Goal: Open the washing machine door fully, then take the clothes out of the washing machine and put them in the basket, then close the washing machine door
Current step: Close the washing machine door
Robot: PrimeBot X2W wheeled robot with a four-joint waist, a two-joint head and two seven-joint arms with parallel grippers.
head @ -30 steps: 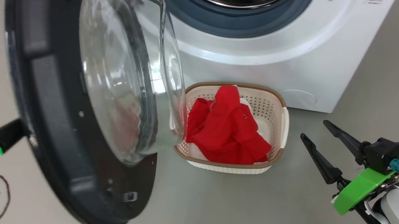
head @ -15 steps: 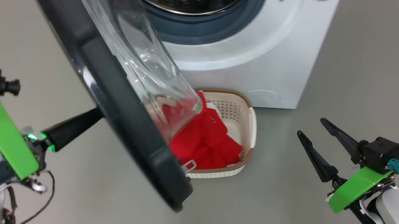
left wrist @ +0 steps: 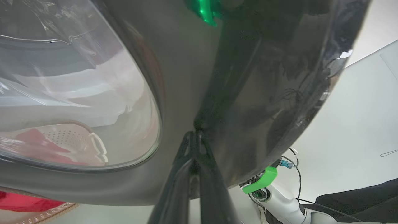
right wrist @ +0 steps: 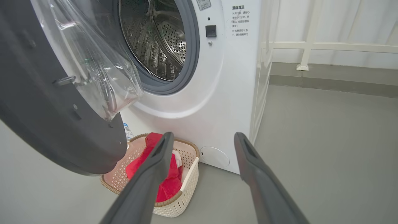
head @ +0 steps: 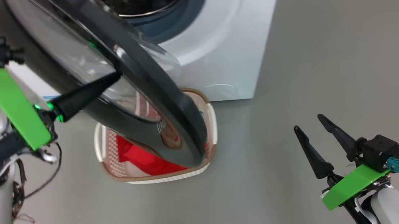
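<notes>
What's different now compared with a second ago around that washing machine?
The big round, black-rimmed glass washing machine door has swung toward the white washing machine and now passes above the cream perforated basket. The left gripper, shut, pushes on the door's outer face. The camera turned too. The red clothes remain in the basket; the right gripper stays open, holding nothing.

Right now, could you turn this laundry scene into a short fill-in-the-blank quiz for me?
The soft fabric clothes in the cream perforated plastic basket are ____ in colour.
The left gripper touches the round black-rimmed glass door with fingers ____.
The right gripper, holding nothing, has its long dark fingers ____.
Missing words: red; shut; open.
</notes>
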